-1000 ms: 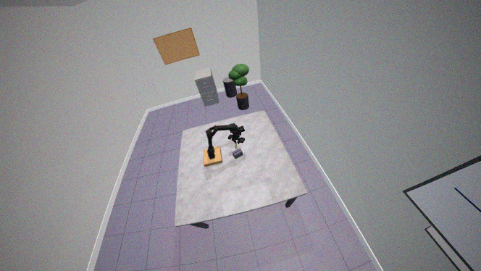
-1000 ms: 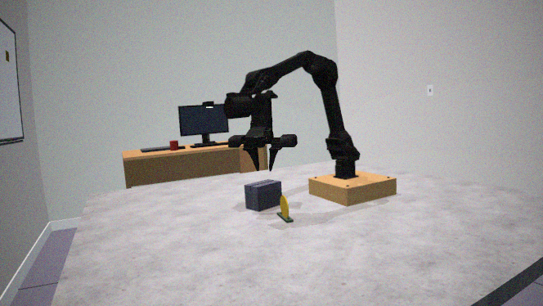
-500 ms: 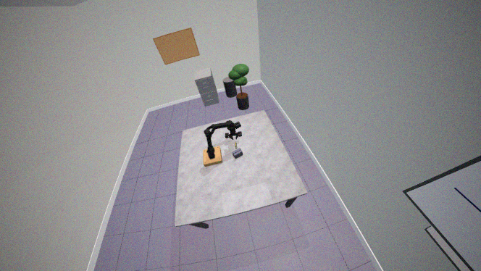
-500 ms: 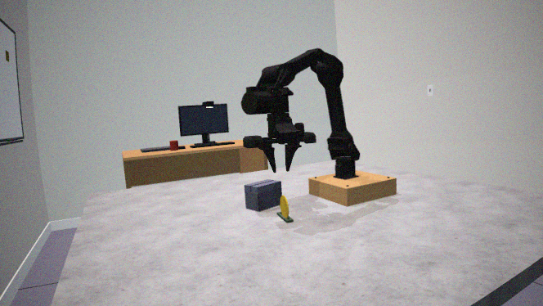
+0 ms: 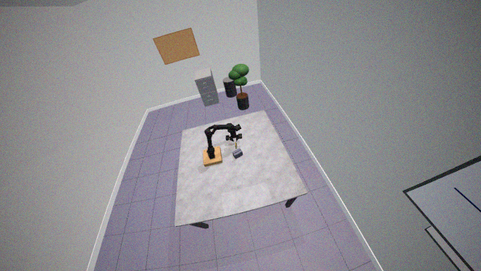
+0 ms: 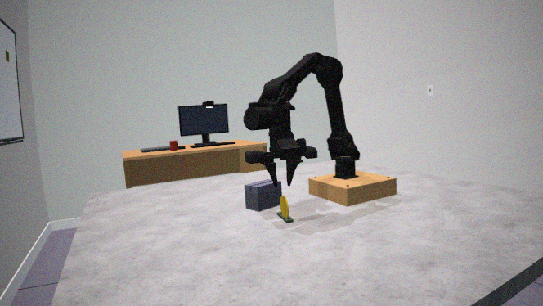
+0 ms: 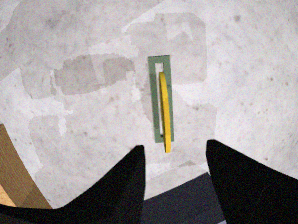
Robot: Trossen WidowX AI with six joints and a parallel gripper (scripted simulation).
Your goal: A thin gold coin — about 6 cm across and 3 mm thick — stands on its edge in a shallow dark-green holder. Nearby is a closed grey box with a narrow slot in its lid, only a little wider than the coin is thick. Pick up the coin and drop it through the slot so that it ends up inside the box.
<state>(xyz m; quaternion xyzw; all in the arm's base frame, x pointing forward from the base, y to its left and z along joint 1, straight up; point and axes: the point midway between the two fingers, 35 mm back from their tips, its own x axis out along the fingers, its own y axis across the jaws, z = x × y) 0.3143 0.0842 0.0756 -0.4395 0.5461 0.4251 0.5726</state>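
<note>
The gold coin (image 5: 236, 145) (image 6: 284, 206) (image 7: 165, 112) stands on edge in the dark-green holder (image 6: 289, 220) (image 7: 159, 59). In the wrist view it runs nearly lengthwise, its near end overhanging the holder's near end in the picture. My gripper (image 5: 235, 140) (image 6: 282, 186) (image 7: 175, 150) points down, open and empty, above the coin. In the wrist view the coin lies ahead of the fingertips, its near end between their lines. The closed grey box (image 5: 237, 154) (image 6: 262, 197) (image 7: 180, 204) stands beside the holder. Its slot is hidden in the wrist view, where only part of the box shows between the fingers.
The arm's wooden base block (image 5: 212, 158) (image 6: 347, 194) (image 7: 17, 180) stands on the table (image 5: 250, 196) (image 6: 204, 262). A desk (image 6: 184, 172) with a monitor (image 6: 204, 119) and a red cup (image 6: 173, 145) is in the background, away from the arm.
</note>
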